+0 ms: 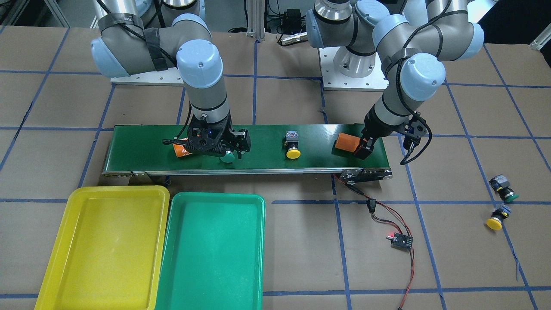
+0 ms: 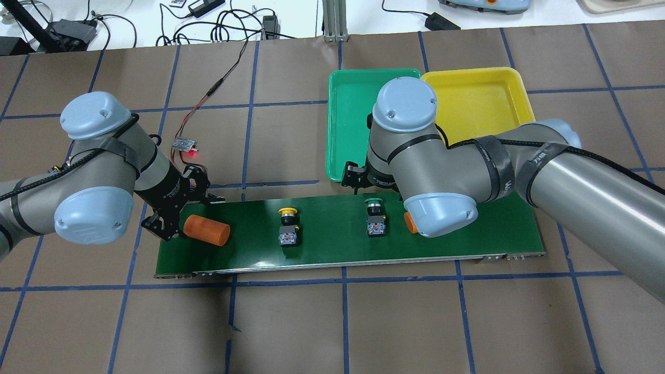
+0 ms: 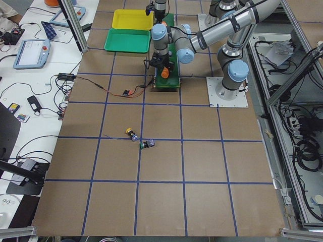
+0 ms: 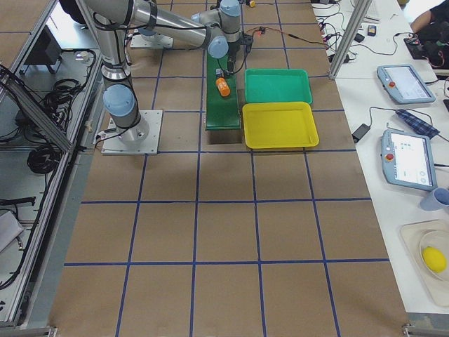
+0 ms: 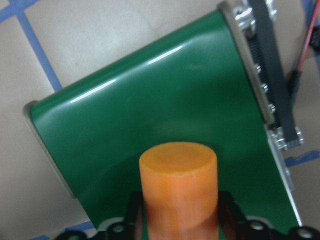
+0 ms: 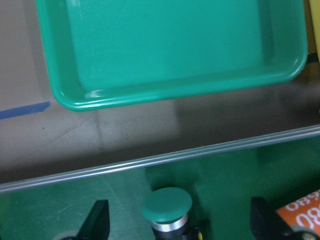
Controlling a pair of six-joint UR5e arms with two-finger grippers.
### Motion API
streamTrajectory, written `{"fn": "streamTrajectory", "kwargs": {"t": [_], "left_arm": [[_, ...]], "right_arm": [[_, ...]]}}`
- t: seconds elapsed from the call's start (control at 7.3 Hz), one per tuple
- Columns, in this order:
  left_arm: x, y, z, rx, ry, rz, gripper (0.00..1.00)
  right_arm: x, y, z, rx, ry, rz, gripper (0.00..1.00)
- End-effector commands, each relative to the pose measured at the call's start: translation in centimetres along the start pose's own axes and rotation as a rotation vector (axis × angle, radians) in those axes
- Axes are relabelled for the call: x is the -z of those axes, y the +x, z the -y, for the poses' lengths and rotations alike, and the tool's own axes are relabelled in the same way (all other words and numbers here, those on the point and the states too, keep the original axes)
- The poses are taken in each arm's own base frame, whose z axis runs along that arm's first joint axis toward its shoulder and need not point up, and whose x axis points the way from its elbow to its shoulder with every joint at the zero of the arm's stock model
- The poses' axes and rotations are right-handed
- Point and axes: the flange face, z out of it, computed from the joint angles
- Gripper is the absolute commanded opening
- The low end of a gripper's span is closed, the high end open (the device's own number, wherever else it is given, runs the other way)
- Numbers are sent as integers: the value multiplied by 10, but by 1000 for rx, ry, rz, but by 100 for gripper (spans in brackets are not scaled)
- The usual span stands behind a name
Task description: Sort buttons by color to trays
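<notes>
On the dark-green conveyor belt [image 1: 267,142] lie a yellow button [image 1: 293,153] and a green button [image 1: 228,157]. My right gripper [image 6: 180,225] is open, its fingers wide apart on either side of the green button [image 6: 166,205], not touching it. My left gripper [image 5: 177,215] is opening around an orange cylinder [image 5: 177,185] at the belt's other end [image 1: 346,142]. A second green button [image 1: 510,197] and a second yellow button [image 1: 494,222] lie on the table, off the belt. The yellow tray [image 1: 103,245] and the green tray [image 1: 215,249] stand side by side, both empty.
A second orange cylinder marked 4680 [image 1: 180,150] lies on the belt right beside my right gripper. A small sensor board with a red light [image 1: 400,241] and its wires lie on the table near the belt's end. Blue tape lines grid the brown table.
</notes>
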Motion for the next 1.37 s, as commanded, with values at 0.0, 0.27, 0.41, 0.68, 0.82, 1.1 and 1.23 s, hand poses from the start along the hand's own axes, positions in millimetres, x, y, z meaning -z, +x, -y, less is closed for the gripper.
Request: {"fn": "streamTrajectory", "kwargs": {"t": [0.0, 0.27, 0.41, 0.68, 0.82, 1.1, 1.23], "left_arm": [[24, -19, 55, -167, 4, -9, 100], [35, -60, 158, -318, -7, -29, 100], [41, -64, 194, -433, 5, -36, 100], [33, -76, 272, -611, 22, 40, 100], [37, -68, 316, -705, 41, 46, 100], [35, -45, 388, -936, 70, 130, 100], [18, -34, 411, -1073, 54, 139, 100]], "right_arm": [[-21, 3, -10, -12, -87, -58, 100], [-27, 4, -9, -17, -101, -72, 56], [-29, 6, -12, -16, -130, -86, 2], [-19, 12, -4, -29, -144, -93, 0], [1, 10, 2, -29, -105, -79, 0], [50, 3, 29, -29, 2, -87, 0], [53, 7, 43, -29, 31, -96, 0]]}}
